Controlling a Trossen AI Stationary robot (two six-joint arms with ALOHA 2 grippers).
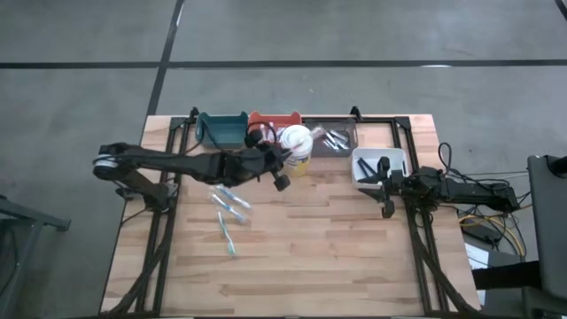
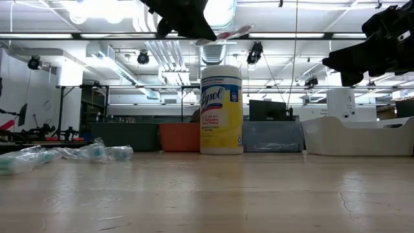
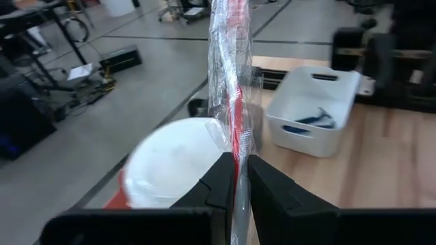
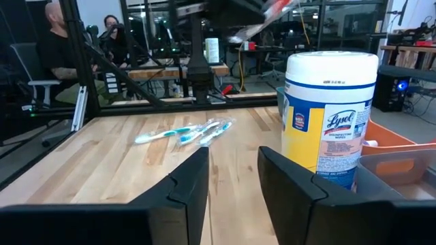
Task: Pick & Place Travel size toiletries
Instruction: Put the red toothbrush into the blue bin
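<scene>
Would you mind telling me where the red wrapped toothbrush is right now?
The red wrapped toothbrush is pinched in the left hand, raised just above the Lysol wipes canister near the back bins.

My left pincer (image 3: 235, 180) is covering the lower end of the wrapped pink toothbrush (image 3: 235, 102), whose top is running off the frame. The silvery pieces in the grey bin (image 1: 335, 140) are showing too small to identify.

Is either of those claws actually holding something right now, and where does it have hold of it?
Yes. The left gripper pinches a wrapped red toothbrush near one end, above the wipes canister. The right gripper is open and holds nothing.
</scene>
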